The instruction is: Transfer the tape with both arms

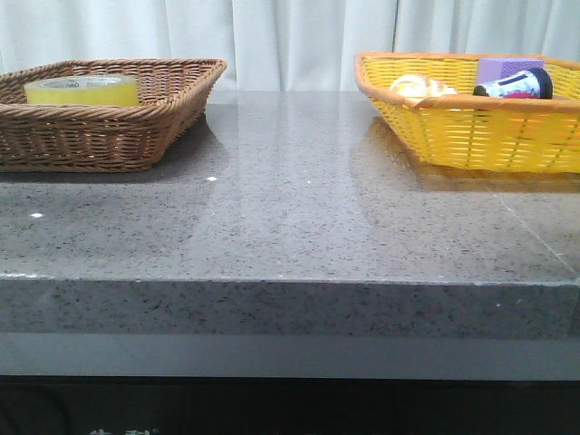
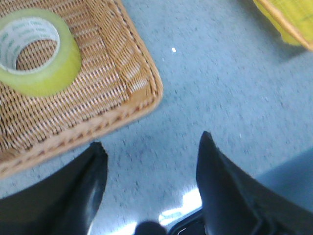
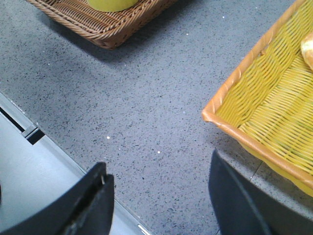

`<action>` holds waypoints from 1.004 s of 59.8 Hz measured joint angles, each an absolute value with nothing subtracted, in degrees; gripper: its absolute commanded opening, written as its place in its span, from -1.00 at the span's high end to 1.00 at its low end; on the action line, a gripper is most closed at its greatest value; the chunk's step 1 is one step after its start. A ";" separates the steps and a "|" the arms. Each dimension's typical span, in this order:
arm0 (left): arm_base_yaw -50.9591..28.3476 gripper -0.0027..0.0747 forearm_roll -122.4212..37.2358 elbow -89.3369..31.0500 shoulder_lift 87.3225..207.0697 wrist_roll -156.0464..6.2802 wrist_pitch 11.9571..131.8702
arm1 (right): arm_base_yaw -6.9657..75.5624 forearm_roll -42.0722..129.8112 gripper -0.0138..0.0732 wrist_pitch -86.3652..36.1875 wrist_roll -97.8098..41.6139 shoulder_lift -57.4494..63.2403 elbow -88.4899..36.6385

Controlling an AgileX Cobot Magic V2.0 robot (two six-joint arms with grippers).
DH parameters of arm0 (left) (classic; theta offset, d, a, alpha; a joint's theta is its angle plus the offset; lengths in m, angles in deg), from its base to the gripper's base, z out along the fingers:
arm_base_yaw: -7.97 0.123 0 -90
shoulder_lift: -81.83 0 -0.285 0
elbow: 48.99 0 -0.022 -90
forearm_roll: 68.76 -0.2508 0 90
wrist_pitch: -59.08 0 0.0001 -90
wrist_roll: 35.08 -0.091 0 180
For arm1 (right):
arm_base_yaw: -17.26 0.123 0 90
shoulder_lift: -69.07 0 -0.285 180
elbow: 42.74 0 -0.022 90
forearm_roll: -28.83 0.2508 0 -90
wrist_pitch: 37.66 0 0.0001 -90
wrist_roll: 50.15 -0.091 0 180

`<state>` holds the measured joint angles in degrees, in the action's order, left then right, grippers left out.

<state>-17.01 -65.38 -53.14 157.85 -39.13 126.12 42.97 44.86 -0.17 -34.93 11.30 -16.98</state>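
The yellow tape (image 1: 82, 89) lies flat in the brown wicker basket (image 1: 100, 136) at the table's back left. In the left wrist view the tape (image 2: 36, 51) shows its white core with green lettering. My left gripper (image 2: 151, 142) is open and empty over the grey table beside the basket's corner, apart from the tape. My right gripper (image 3: 159, 169) is open and empty over the table near its front edge, beside the yellow basket (image 3: 274, 98). A sliver of the tape (image 3: 112, 5) shows in the right wrist view. Neither arm shows in the front view.
The yellow basket (image 1: 480, 127) at the back right holds a black-capped tube (image 1: 517, 86), a purple block (image 1: 507, 68) and a pale item (image 1: 421, 88). Grey speckled tabletop (image 1: 290, 208) lies between the baskets. A white curtain hangs behind.
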 measured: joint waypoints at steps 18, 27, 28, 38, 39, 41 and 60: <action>-17.14 -0.12 -65.38 -32.79 138.83 -39.13 117.33 | 42.97 46.07 -0.36 0.74 -34.93 11.30 -16.98; -17.14 -0.12 -66.02 -26.11 131.46 -39.13 113.49 | 42.47 45.02 -0.36 0.82 -35.34 11.30 -16.98; -17.14 -0.12 -66.14 -25.34 130.87 -39.13 113.13 | 42.25 44.98 -0.36 0.82 -35.50 11.30 -16.98; -17.14 -0.04 -70.03 -21.23 126.55 -35.08 111.53 | 39.43 44.62 -0.36 0.82 -36.45 11.30 -16.98; -17.14 -0.03 -70.47 -20.98 126.43 -34.49 111.36 | 39.21 44.62 -0.36 0.82 -36.44 11.30 -16.98; -17.14 -0.01 -71.24 -20.78 126.19 -33.60 111.25 | 38.92 44.49 -0.36 0.82 -36.58 11.30 -16.98; -17.14 0.43 -72.28 -20.29 126.06 -32.06 110.49 | 38.66 44.49 0.29 0.82 -36.95 11.30 -16.98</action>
<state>-17.14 -72.28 -20.29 126.06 -32.06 110.49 38.66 44.49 0.82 -36.95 11.30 -16.98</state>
